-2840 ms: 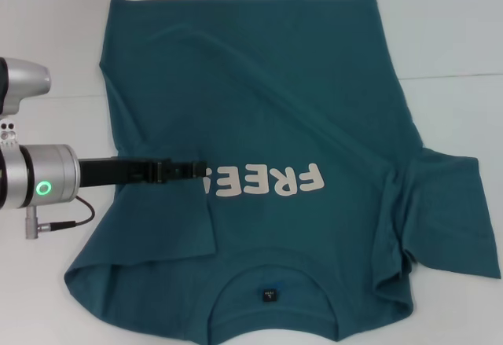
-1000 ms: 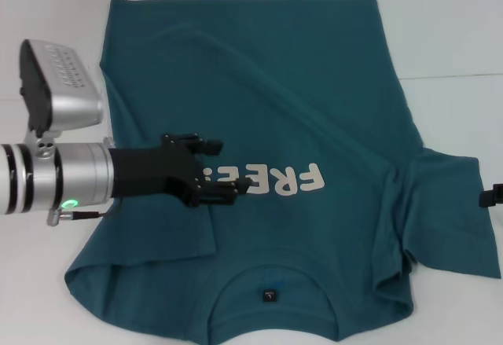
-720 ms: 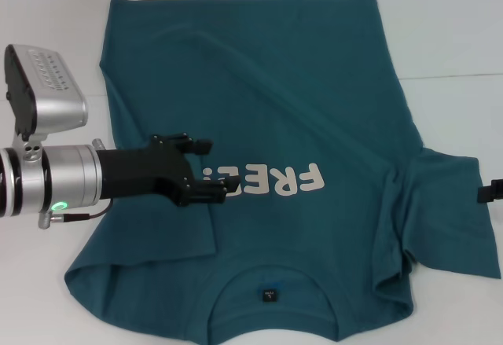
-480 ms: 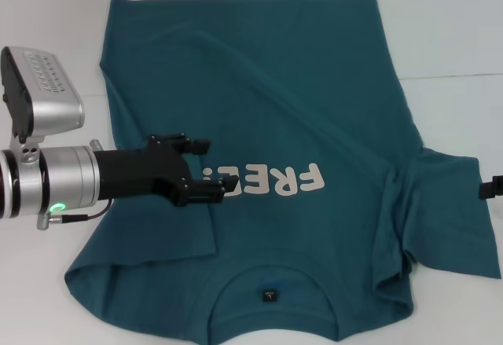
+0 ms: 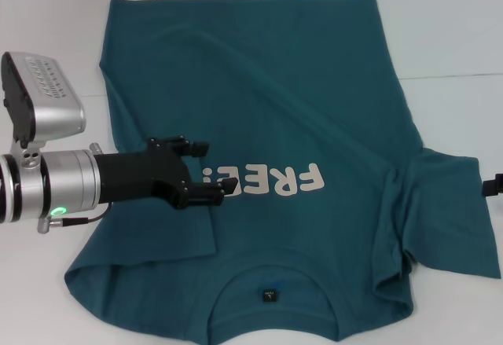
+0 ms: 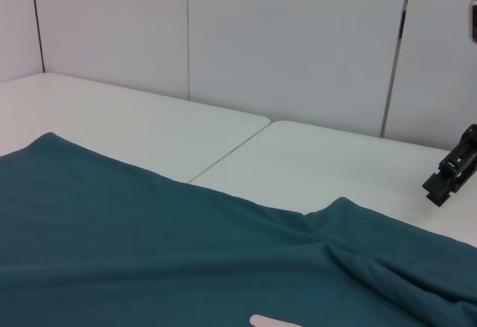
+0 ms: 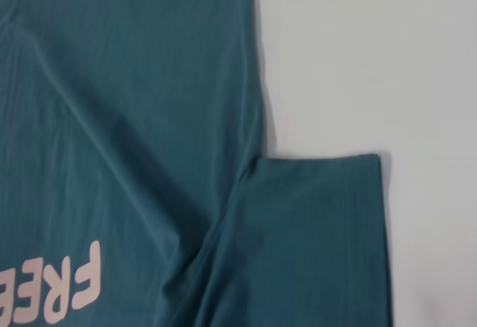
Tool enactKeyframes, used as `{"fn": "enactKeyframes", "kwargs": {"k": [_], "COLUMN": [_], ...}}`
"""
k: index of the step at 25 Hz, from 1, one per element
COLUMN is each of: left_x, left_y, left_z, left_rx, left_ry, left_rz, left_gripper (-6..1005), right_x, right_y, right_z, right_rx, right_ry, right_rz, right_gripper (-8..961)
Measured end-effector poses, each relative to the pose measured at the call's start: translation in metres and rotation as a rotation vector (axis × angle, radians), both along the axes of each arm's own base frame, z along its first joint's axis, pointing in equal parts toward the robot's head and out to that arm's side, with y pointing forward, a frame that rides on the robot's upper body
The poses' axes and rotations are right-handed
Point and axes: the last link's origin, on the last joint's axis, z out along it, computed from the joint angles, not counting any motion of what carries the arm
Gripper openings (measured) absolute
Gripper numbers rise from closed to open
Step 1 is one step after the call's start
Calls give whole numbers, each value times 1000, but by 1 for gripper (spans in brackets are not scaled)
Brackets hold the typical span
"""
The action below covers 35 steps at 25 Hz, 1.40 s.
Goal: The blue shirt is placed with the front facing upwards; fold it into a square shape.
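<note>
Where left pincer [image 5: 206, 170] hovers, lettering [image 5: 267, 181] hides

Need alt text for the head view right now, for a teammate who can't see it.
The blue shirt lies face up on the white table, its left side folded in beside the "FREE" print. The left claw hovers open there; the right claw peeks in beside the right sleeve.

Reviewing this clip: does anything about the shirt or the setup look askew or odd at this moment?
The blue shirt is not lying flat: its left sleeve is folded in over the chest, the left gripper hides part of the white print, and ridges bunch beside the right sleeve. The left gripper is open above the fold. No damage shows.
</note>
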Motion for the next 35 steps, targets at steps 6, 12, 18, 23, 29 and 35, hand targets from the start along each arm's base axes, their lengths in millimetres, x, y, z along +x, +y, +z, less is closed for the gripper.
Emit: {"fn": "enactKeyframes", "kwargs": {"k": [6,12,18,23,29,35], "left_x": [0,-1,-2,-2,-4,-6], "left_y": [0,1,1,1,0,-1], "left_z": [-1,-1,-1,-2,-1,-2], "left_rx": [1,9,8,8,7,3], "left_ry": [0,3,3,3,3,4], "left_rz": [3,9,10,12,18,23], "left_gripper": [839,839,839,839,839,839], "right_x": [2,3,2,0,-1,-6], "right_y": [3,5,7,8,9,11], "right_z": [-9,-16,-22,-29,-35,-35], "right_rx": [0,4,9,4,3,26], "right_ry": [-11,-21,-23,-14,-7,39], "right_rz": [-8,-12,-9,-8,-10,7], "right_gripper": [822,822,822,822,821,821]}}
